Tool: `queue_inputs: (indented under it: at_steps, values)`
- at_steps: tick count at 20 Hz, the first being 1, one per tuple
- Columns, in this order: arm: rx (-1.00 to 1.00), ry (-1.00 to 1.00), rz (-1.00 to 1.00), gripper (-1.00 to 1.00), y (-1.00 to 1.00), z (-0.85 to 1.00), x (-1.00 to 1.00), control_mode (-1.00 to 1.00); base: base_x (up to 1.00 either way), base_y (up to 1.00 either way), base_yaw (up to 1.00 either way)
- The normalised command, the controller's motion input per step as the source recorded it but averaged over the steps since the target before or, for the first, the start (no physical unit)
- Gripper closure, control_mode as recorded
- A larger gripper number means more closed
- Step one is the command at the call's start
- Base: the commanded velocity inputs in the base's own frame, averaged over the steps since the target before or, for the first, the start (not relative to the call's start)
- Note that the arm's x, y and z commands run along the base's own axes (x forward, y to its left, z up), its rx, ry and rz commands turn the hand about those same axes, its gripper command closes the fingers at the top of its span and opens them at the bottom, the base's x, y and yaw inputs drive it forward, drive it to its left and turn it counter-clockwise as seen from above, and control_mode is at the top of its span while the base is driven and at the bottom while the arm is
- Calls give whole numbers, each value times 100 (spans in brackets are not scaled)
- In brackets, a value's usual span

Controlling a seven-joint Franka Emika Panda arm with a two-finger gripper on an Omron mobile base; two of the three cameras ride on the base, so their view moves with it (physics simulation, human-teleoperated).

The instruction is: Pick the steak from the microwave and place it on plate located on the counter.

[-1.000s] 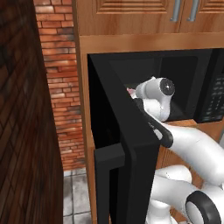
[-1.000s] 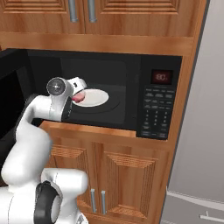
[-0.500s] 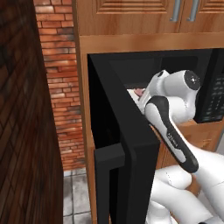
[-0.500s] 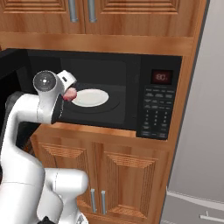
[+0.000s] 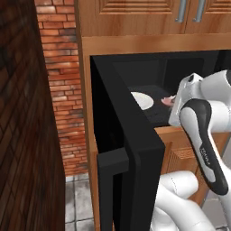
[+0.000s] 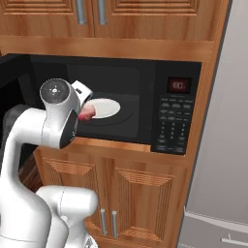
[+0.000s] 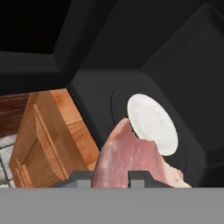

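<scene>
In the left base view the microwave (image 5: 135, 113) stands with its door (image 5: 131, 167) swung wide, a white plate (image 5: 143, 100) inside and the steak (image 5: 168, 102) at the arm's tip by the opening. In the right base view the steak (image 6: 86, 114) hangs just before that plate (image 6: 101, 108). In the hand view the gripper (image 7: 111, 175) pinches the steak (image 7: 131, 159), the plate (image 7: 153, 124) lying beyond it

Left base view: high behind the arm, facing past the open door into the microwave (image 5: 149, 90). Right base view: squarely facing the same cavity. Hand view: close, rolled, white plate (image 7: 153, 123) at 3 o'clock.
</scene>
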Motion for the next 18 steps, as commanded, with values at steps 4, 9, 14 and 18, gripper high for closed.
queue_inputs:
  at_steps: [4, 9, 14, 18]
  values:
    - [-26, 12, 0, 100, 4, 0, -59, -100, 0, 0, 0]
    - [-21, 6, 1, 100, 9, 0, -60, -100, 0, 0, 0]
    - [0, 0, 2, 100, -12, 0, -52, -100, 0, 0, 0]
    - [3, 0, 5, 100, -3, 0, -58, -100, 0, 0, 0]
